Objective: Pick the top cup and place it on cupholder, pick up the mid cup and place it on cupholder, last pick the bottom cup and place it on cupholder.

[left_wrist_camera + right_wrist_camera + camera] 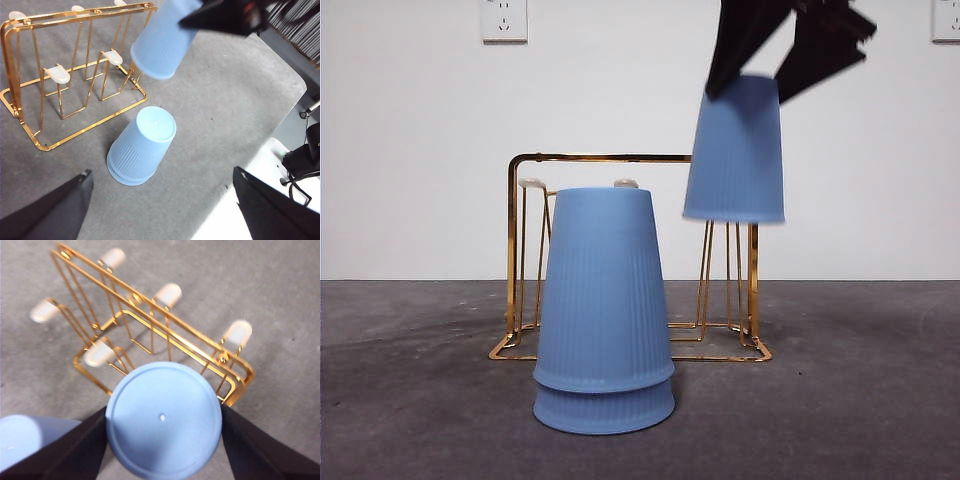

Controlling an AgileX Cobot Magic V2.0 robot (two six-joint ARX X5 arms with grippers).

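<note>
The right end effector [752,78] enters the front view from the top edge at about 1 o'clock, its two black jaws angled downward and pinching the closed base of an inverted blue cup [735,150], one jaw on each side of it. The held cup is clear of the tabletop [840,400], slightly tilted, with its open rim above the 3 o'clock end of the cupholder [620,158]; in the right wrist view its flat round base fills the space between the jaws, with the rack's white-tipped prongs [169,294] beyond it. The left end effector [160,210] is held high over the scene, well apart from every object, jaws spread wide and gripping nothing. The cupholder is a shiny gold wire rack with a rectangular, rounded-corner frame, upright prongs capped in white and a wire base resting on the tabletop; no cup sits on it. The remaining stack [604,310], two inverted cups nested together, stands on the tabletop at 6 o'clock from the rack, just in front of it. The cups are matte pale blue, tapered, with fine vertical ribbing. The tabletop surface is dark grey and mottled.
</note>
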